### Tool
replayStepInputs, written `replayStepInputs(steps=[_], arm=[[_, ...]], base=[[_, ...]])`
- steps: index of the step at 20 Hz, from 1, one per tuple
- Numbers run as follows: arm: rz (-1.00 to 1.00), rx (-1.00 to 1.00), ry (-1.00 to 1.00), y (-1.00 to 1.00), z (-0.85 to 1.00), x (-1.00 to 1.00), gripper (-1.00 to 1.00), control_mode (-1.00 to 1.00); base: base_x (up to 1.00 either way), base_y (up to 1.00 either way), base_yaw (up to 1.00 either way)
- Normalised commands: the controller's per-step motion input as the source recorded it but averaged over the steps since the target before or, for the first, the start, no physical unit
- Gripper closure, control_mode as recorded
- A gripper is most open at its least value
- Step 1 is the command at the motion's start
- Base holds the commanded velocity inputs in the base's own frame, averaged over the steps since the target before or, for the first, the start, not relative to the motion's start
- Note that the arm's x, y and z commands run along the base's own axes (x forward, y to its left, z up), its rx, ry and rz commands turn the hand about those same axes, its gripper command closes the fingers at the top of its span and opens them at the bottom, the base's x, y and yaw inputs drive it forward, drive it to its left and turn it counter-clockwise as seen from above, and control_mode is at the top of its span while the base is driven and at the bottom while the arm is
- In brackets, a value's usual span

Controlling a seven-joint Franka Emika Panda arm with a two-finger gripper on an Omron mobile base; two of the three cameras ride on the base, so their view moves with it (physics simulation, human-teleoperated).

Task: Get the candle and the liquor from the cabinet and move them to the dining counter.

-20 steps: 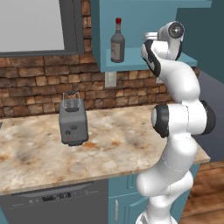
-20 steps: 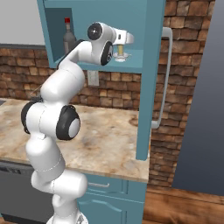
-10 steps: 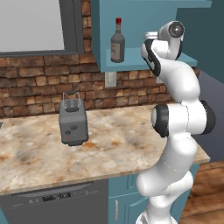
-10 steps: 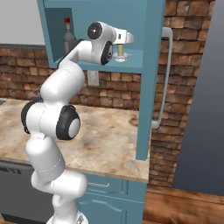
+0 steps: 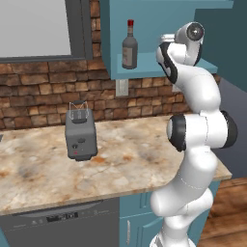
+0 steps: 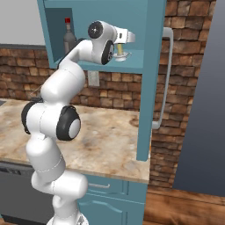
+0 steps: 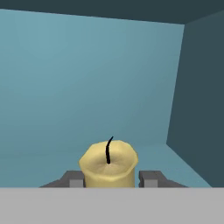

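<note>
Inside the open teal cabinet [image 6: 151, 66], the white arm reaches level along the shelf [image 5: 144, 71], its tool [image 7: 109, 178] clamped on the yellow candle [image 7: 109, 165]. The hand view shows a grey fingertip [image 7: 75, 179] pressed against each flank of the wax, the black wick standing straight up, so the candle's long axis is nearly vertical. From the right base view the candle [image 6: 119, 49] is slightly tilted in its pale holder a little above the shelf, just ahead of the arm's wrist. The liquor [image 5: 129, 46] stands upright well to the candle's left on the shelf, red cap uppermost. Below, a grey toaster [image 5: 80, 135] rests on the marbled table [image 5: 120, 169] in front of the brick wall [image 5: 43, 96].
</note>
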Motion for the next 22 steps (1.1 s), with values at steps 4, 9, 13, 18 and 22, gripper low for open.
replayStepInputs(steps=[4,9,13,18,22], arm=[[0.0,0.0,0.0,0.0,0.0,0.0,1.0,-1.0],[0.0,0.0,0.0,0.0,0.0,0.0,1.0,-1.0],[-0.02,0.0,0.0,0.0,0.0,0.0,1.0,-1.0],[-0.01,0.0,0.02,-0.01,0.0,-0.42,1.0,-1.0],[0.0,0.0,0.01,0.0,0.0,-0.95,1.0,-1.0]], base=[[0.0,0.0,0.0],[0.0,0.0,0.0],[0.0,0.0,0.0],[0.0,0.0,0.0],[0.0,0.0,0.0]])
